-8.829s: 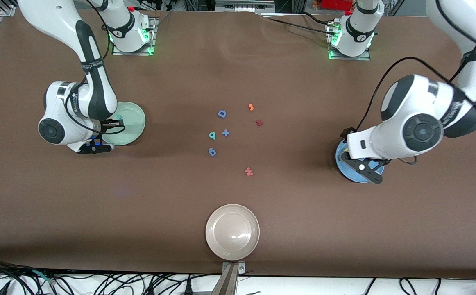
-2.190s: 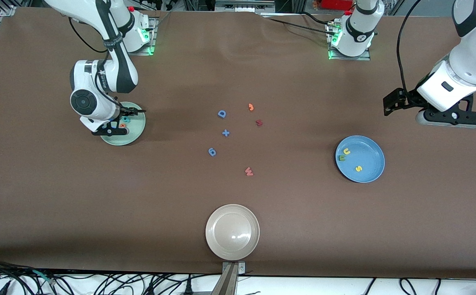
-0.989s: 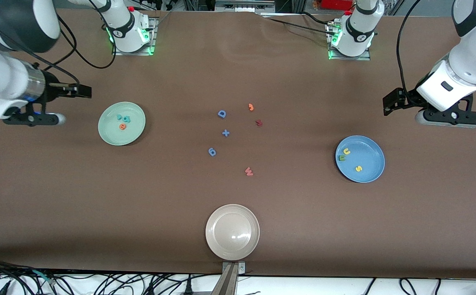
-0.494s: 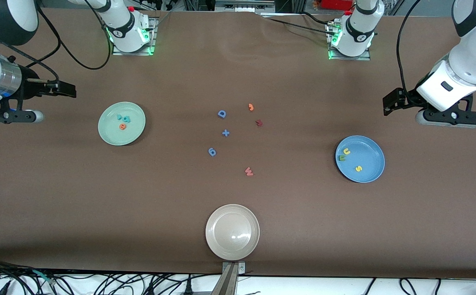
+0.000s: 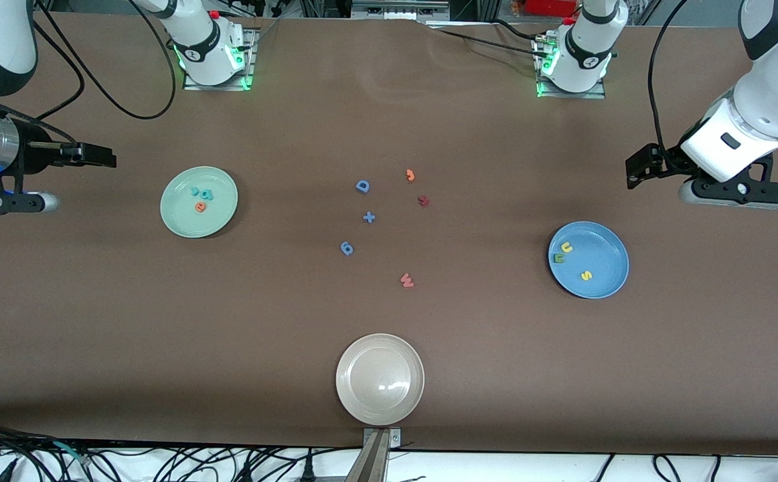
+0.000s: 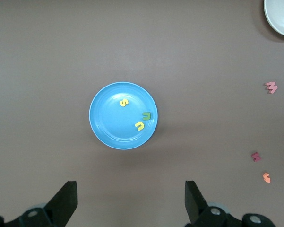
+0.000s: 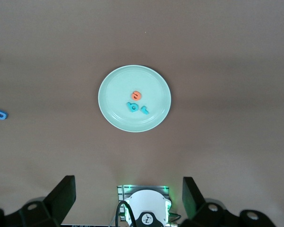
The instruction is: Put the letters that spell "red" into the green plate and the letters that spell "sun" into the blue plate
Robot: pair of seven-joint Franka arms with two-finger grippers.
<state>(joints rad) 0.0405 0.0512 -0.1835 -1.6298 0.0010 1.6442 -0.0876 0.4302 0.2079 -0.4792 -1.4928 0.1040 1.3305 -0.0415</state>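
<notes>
Left gripper point(image 6: 127, 208) and right gripper point(image 7: 127, 203) are held wide and empty, high over the tabletop's ends. "red" point(image 5: 201, 199) lies in the green plate point(image 5: 181, 224), "sun" point(image 5: 571, 259) in the blue plate point(image 5: 610, 258). Sorting is judged complete; nothing further seems called for.

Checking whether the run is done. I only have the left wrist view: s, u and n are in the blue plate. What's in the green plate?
Observer: The green plate holds three letters: a teal r, a teal d and an orange e.
Operator: Where are the grippers?
Observer: The right gripper is open and holds nothing, over the table at the right arm's end. The left gripper is the same at the left arm's end.
Operator: Any blue pieces loose?
Observer: Yes, a blue D, a blue plus and a blue 9-like piece lie mid-table.
</notes>
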